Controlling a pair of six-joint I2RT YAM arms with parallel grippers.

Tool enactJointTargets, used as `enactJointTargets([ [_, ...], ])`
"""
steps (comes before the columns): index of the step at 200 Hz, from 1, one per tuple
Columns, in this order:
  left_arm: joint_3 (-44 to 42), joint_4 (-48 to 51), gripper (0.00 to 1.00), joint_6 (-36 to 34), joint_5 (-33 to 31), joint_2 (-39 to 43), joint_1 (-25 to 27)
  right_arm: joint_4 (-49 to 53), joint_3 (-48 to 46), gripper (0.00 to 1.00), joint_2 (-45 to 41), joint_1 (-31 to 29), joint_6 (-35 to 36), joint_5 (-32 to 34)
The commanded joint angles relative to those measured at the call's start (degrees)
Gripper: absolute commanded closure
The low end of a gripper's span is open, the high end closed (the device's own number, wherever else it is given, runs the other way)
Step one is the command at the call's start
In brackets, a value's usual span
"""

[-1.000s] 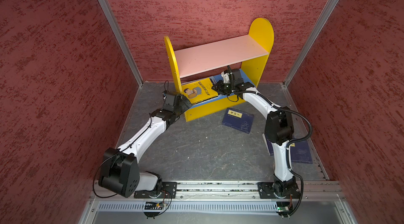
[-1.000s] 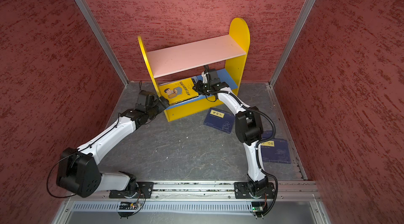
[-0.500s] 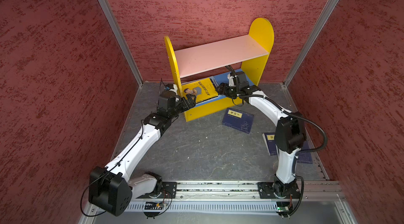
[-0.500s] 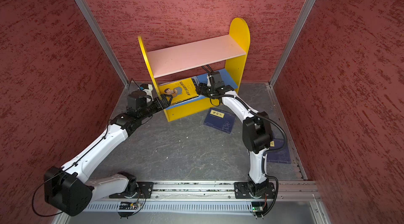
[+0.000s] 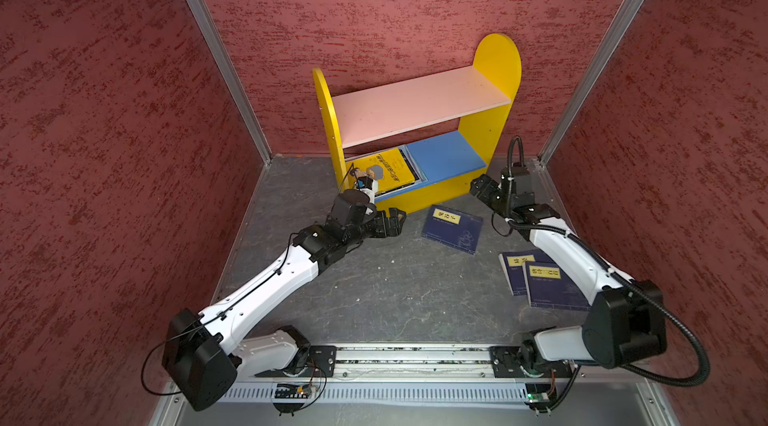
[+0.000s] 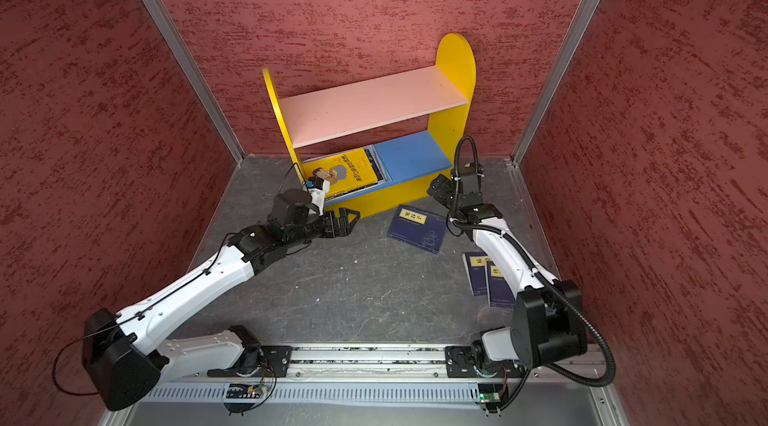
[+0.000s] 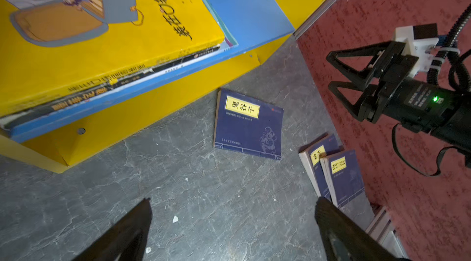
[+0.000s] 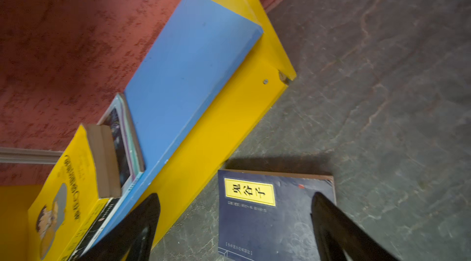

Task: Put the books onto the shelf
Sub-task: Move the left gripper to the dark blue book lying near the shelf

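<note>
Grippers: left gripper [image 5: 397, 221] and right gripper [image 7: 329, 70] are held apart, empty.
Shelved: yellow-topped book stack [image 5: 388, 172] is laid on shelf [image 5: 498, 66], lower board, left.
Remaining: navy book [image 5: 453, 228] and navy pair [image 5: 540, 278] are left on tabletop [image 5: 374, 291], right.

Glossy paper yellow book [image 7: 76, 63] — matt painted shelf [image 5: 498, 66] — rough-textured walls [image 5: 374, 0], stone-like floor [image 5: 374, 286].

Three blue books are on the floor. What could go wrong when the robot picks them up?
The lone navy book lies flat, so the open right gripper may only push it along. The two overlapping navy books might lift together, or one could slip off. The yellow book tops a stack near the front edge of the blue board; a bump might knock it down.
</note>
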State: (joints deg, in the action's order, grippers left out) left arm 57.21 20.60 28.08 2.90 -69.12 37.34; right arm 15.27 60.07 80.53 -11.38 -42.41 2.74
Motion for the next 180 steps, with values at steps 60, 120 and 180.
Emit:
enactJointTargets([
  [60, 6.6, -0.1, 0.01, -9.5, 4.6, -17.9, 4.5, 0.8, -2.5, 0.07, 10.0, 1.3, -5.4, 1.0],
  [120, 17.7, -1.2, 0.01, -10.4, 5.3, -35.7, 6.2, 2.7, 0.3, 0.09, 17.5, 1.8, -3.3, -1.1],
  [180, 26.0, 2.0, 0.01, -9.7, 2.5, -47.1, 6.2, 2.0, -0.7, 0.20, 20.9, 1.7, -3.6, -4.9],
])
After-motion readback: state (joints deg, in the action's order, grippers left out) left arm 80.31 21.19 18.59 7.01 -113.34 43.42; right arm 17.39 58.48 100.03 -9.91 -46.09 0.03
